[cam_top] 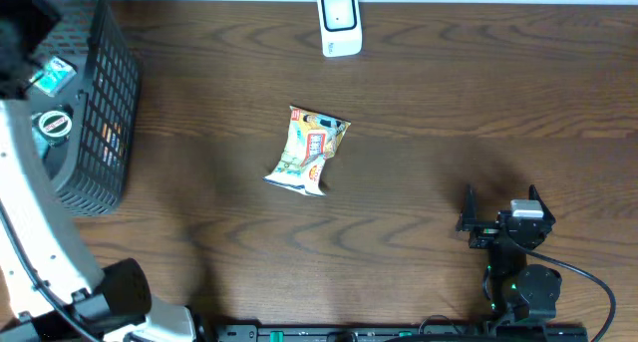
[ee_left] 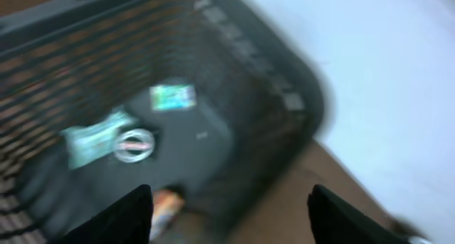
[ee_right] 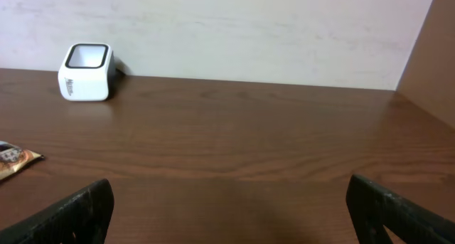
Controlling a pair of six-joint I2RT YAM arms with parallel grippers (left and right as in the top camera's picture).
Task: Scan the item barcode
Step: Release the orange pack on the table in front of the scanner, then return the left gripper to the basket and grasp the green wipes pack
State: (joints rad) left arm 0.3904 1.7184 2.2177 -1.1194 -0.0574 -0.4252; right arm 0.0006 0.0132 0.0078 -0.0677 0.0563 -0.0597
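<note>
Over the left end of the brown wooden counter (cam_top: 449,103), the left tool (ee_left: 229,195) hangs above the black mesh basket (cam_top: 105,103). Its fingers are spread with nothing between them, and its wrist view is badly smeared. The right tool (cam_top: 501,200) sits near the front right corner, jaws wide and empty. The crinkled yellow foil snack bag (cam_top: 308,151) lies alone mid-counter, well apart from both tools. The white box-shaped scanner (cam_top: 339,23) stands at the middle of the far edge. A hasty dip into the basket could snag the mesh wall. It could also pinch two things at once, since the small green packet (ee_left: 173,97) and the round-lidded tub (ee_left: 134,144) lie close together. The foil bag looks slippery and creased, so a shallow pinch may slip. I cannot tell which face carries its barcode, so it may end up turned away from the scanner window. The scanner looks light, and a bump could shove it off line.
</note>
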